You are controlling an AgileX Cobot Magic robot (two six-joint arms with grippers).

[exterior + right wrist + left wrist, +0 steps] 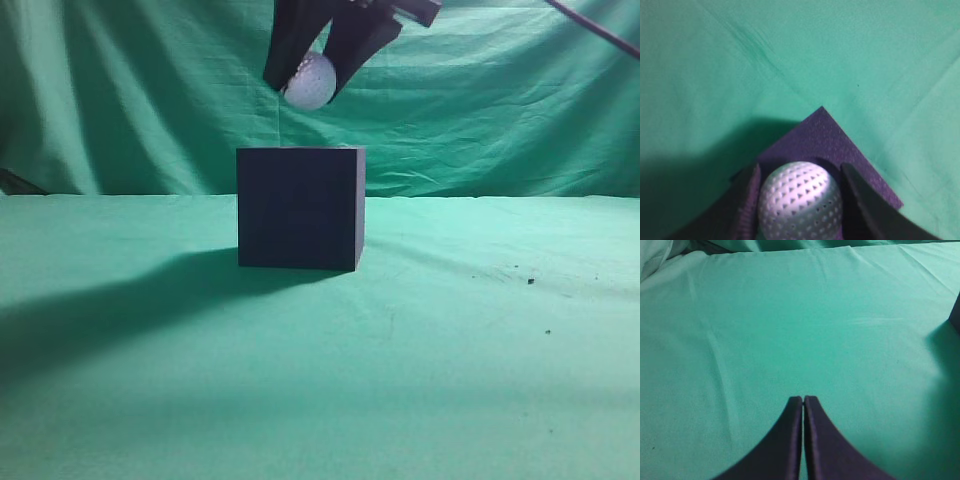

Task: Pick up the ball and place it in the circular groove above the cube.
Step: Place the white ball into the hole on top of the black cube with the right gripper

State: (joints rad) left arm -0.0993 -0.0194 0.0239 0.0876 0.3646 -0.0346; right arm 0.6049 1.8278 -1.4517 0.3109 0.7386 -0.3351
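Note:
The white dimpled ball (pixel 310 81) hangs between the two dark fingers of my right gripper (pixel 306 88), well above the cube (pixel 300 207), which stands on the green cloth mid-table. In the right wrist view the ball (pixel 801 202) sits between the fingers of the right gripper (pixel 800 175), with the cube's top face (pixel 822 136) and the curved edge of its groove just behind the ball. My left gripper (pixel 803 399) is shut and empty over bare green cloth; a dark edge of the cube (pixel 955 312) shows at the far right of that view.
Green cloth (pixel 450 330) covers the table and hangs as a backdrop (pixel 130 90). A few dark specks (pixel 530 281) lie on the cloth at the right. A thin dark cable (pixel 600 32) crosses the top right corner.

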